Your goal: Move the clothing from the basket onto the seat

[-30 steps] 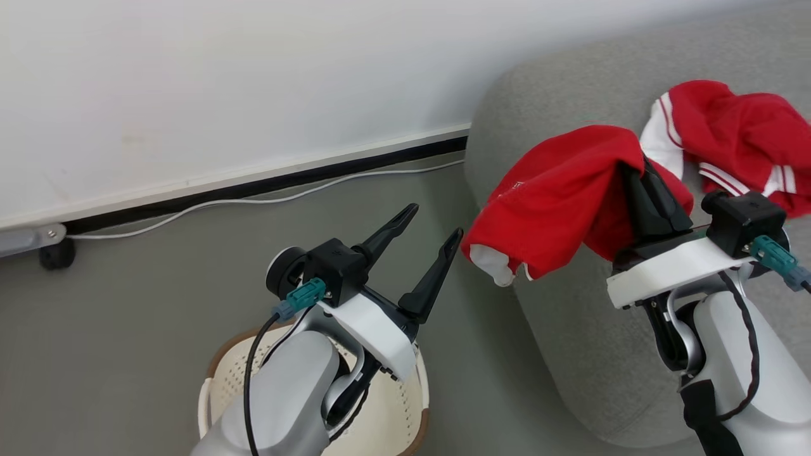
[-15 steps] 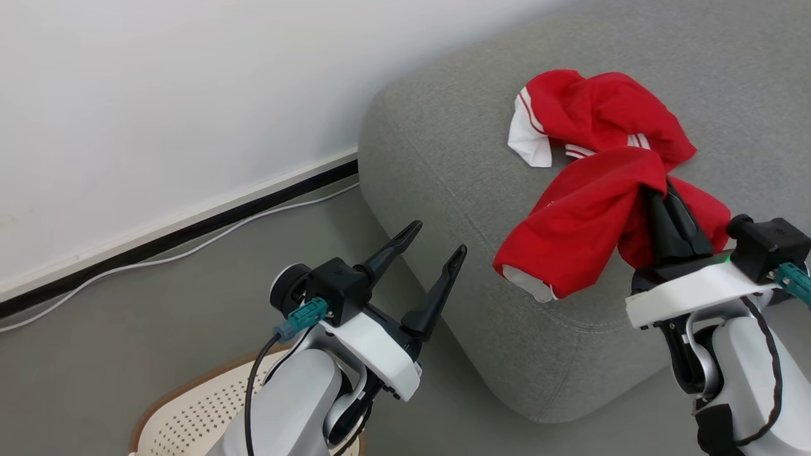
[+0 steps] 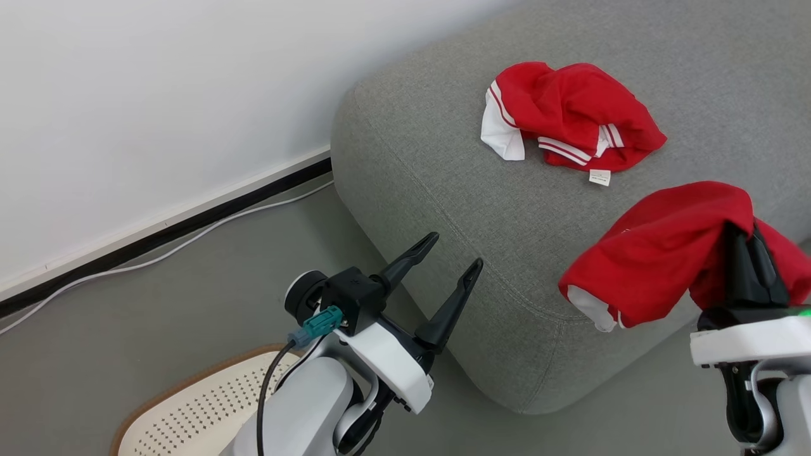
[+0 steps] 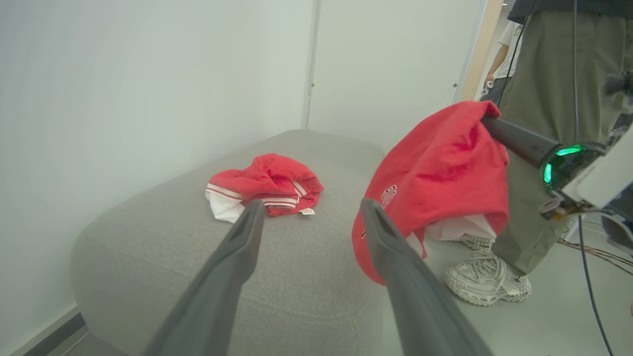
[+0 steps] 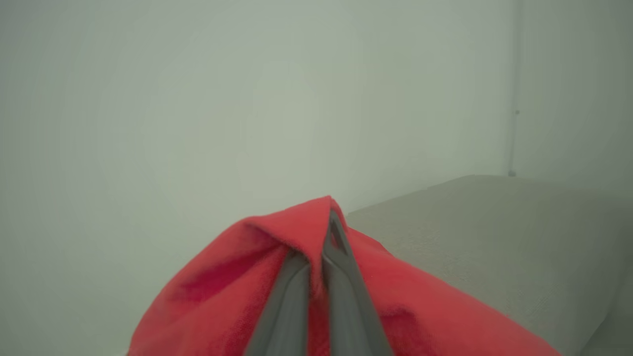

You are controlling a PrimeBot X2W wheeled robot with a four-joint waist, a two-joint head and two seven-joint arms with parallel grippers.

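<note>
Grey floor lies nearest, and on it, at the bottom edge of the head view, sits the basket (image 3: 190, 405). The part of its perforated base that shows holds nothing, so its load looks to be out.

Beyond the basket and to its right hovers the left claw (image 3: 456, 248), jaws spread wide and empty, fingers pointing at the seat's near corner. It seems parked there, clear of the other arm's path.

Level with it, the right claw (image 3: 747, 263) has its fingers pressed together on a fold of the held garment (image 3: 659, 247). The red cloth tents over the fingertips and hangs down, white lining showing at its low hem. It is carried high, likely so the cloth clears the seat (image 3: 431, 158) instead of dragging across it. It hangs at the seat's near edge, toward the right end. Whether it is over the cushion or just off it I cannot tell.

Farther on, the second garment (image 3: 570, 114) lies crumpled on the seat top toward the back, well apart from the held one. That leaves bare cushion in front for the next drop.

Beyond stand the white wall (image 3: 158, 95) and a cable (image 3: 190, 233) along its foot. In the left wrist view a person (image 4: 539, 99) stands past the seat, pale shoe (image 4: 487, 282) on the floor.
</note>
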